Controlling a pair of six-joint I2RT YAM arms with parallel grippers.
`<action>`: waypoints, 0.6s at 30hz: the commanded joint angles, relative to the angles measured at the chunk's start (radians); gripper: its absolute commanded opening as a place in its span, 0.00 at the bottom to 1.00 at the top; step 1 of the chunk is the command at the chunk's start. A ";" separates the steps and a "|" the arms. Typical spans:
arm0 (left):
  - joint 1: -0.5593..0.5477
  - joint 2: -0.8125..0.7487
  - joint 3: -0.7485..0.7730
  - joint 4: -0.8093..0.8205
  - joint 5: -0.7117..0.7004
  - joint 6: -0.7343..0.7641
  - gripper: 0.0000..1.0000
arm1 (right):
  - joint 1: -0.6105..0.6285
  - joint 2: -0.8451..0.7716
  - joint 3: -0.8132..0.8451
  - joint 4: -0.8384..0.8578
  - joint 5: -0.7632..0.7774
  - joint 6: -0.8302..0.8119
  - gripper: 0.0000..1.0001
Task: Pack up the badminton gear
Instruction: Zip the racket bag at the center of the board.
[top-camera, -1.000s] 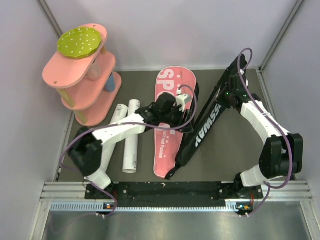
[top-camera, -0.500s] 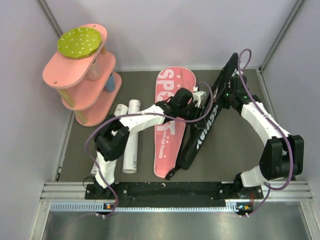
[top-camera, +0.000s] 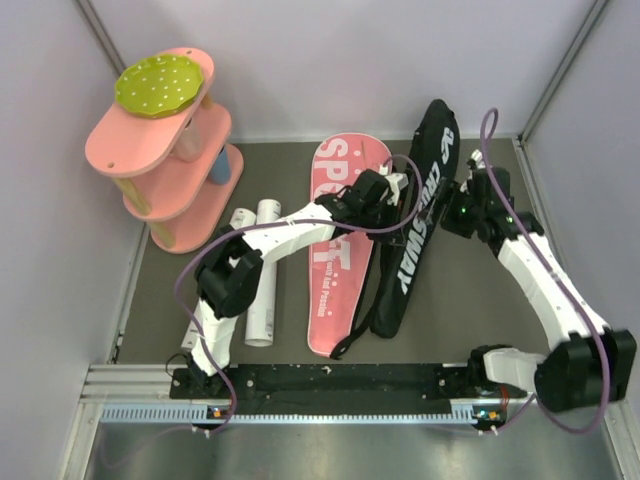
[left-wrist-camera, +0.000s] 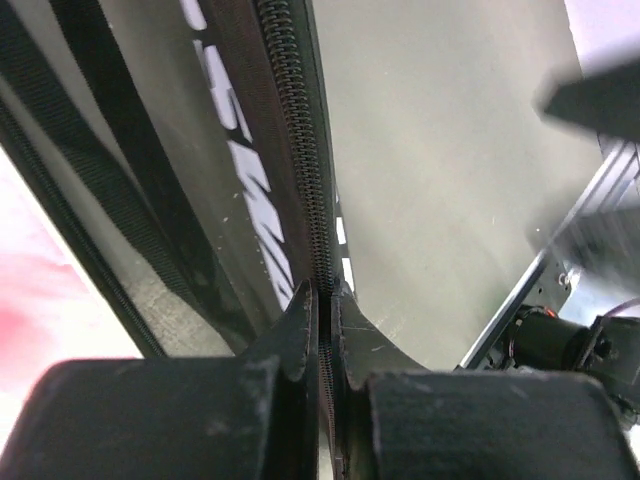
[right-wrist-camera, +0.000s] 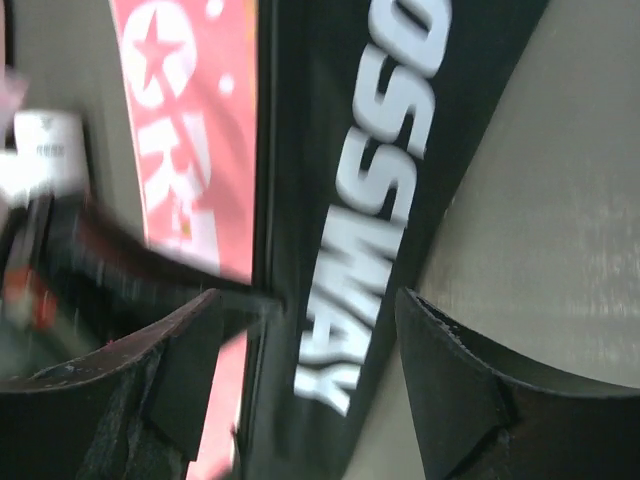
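— Why is the left gripper (left-wrist-camera: 322, 296) pinching the black flap (top-camera: 412, 248)?
— Its fingers are clamped on the zip edge (left-wrist-camera: 298, 150), probably to hold the bag (top-camera: 335, 268) open, mid-tabletop (top-camera: 470, 300), for packing.
— And the right gripper (right-wrist-camera: 305, 300)?
— Fingers apart, empty, just above the flap.

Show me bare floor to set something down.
Bare mat: between the black CROSSWAY bag and right arm; behind the white tubes, beside the pink shelf. Crowded where the left arm crosses tubes and pink bag.
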 joint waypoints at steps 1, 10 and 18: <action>0.005 -0.016 0.079 -0.012 -0.074 -0.034 0.00 | 0.136 -0.243 -0.059 -0.117 -0.007 -0.146 0.68; 0.005 -0.021 0.134 -0.087 -0.113 -0.026 0.00 | 0.558 -0.319 -0.184 -0.136 0.124 -0.048 0.47; 0.002 -0.019 0.137 -0.093 -0.110 -0.037 0.00 | 0.629 -0.254 -0.212 -0.106 0.184 0.105 0.34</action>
